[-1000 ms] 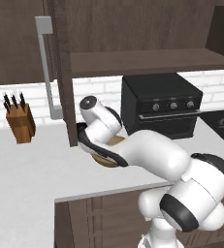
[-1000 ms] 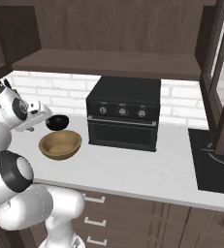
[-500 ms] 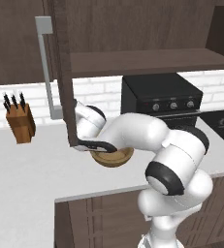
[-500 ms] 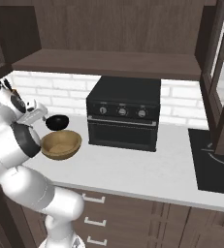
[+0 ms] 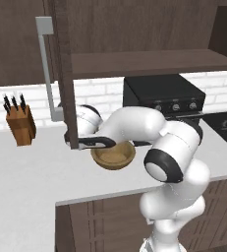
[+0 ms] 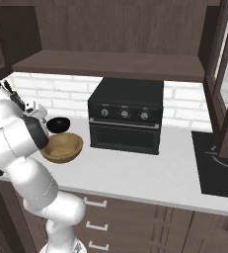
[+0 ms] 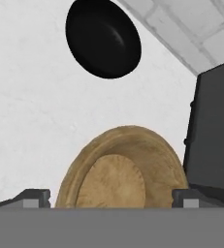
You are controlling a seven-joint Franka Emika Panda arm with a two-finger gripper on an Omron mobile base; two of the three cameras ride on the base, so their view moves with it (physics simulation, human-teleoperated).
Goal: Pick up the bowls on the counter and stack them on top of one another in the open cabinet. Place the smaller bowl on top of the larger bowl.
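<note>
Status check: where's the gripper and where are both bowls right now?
Gripper open, over the wooden bowl. Black bowl apart beyond it, both on the counter. Cabinet door hangs close by the hand.

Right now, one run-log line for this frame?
phase: approach | gripper: open, up clear of wide light-brown wooden bowl, not lifted | small glossy black bowl: on pale grey-white counter, apart | cabinet shelf: no bowls

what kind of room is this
A rendered home kitchen, by the look of it: a black countertop oven against white brick, a knife block on the pale counter, and dark wood wall cabinets above.
</note>
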